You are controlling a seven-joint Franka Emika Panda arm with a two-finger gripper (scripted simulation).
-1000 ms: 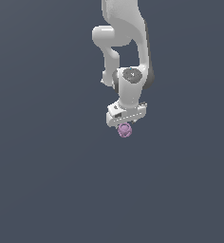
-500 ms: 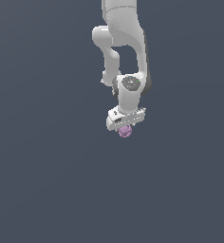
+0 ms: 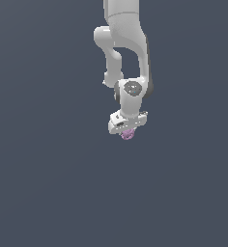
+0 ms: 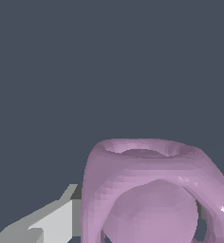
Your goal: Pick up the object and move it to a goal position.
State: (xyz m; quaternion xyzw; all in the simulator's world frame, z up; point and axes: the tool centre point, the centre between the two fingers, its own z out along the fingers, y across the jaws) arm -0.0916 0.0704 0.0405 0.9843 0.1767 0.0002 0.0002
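The object (image 3: pixel 128 134) is a tiny pink-purple lumpy thing resting on the floor just under the white hand of my arm in the exterior view. My gripper (image 3: pixel 128 133) is shut on it, and its fingers are mostly hidden behind the hand and the object. In the wrist view the object (image 4: pixel 152 194) fills the near field as a rounded purple shell with an open rim and a curved band beside it. One grey-white finger (image 4: pixel 47 223) shows against its side. No goal marker is visible.
A plain dark grey-blue background surrounds the arm in both views. The white arm (image 3: pixel 125 43) comes down from the exterior view's upper edge. No other objects show.
The arm has shifted slightly, lowering the hand a little onto the object. The gripper has only just closed on the object.
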